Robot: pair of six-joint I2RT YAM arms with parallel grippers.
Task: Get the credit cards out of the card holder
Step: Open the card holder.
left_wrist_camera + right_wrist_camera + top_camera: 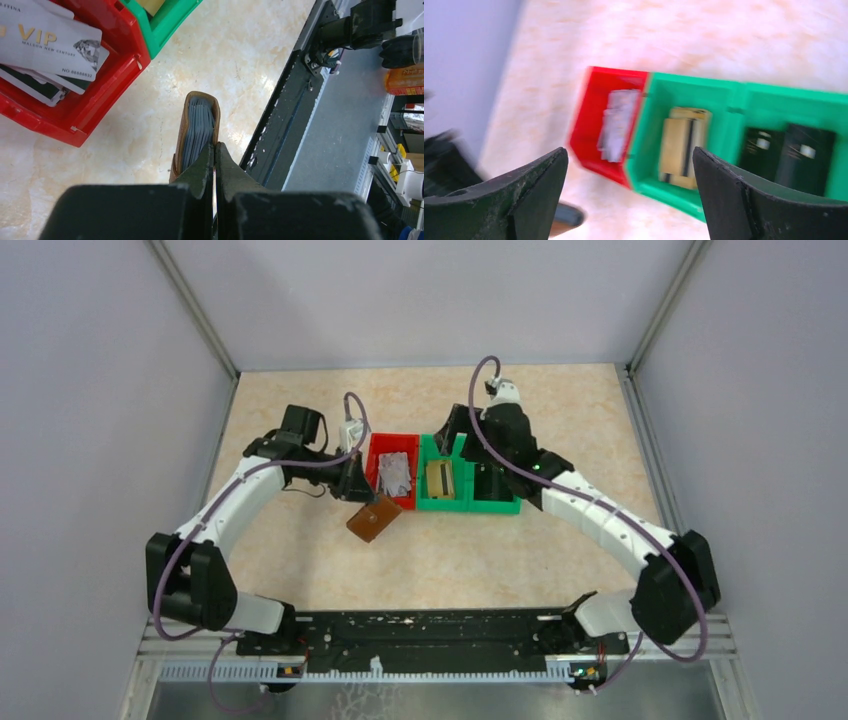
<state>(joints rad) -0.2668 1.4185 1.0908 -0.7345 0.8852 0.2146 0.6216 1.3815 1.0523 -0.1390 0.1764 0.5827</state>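
1. At the left, the left tool (214, 150) was clenched on one edge of the brown card holder (197, 125), just in front of the red bin (120, 45).
2. Inside that bin lay grey credit cards (50, 42).
3. Over the green bin (694, 82), the right tool (629, 152) was spread wide and grasped nothing; gold credit cards (684, 147) lay below.
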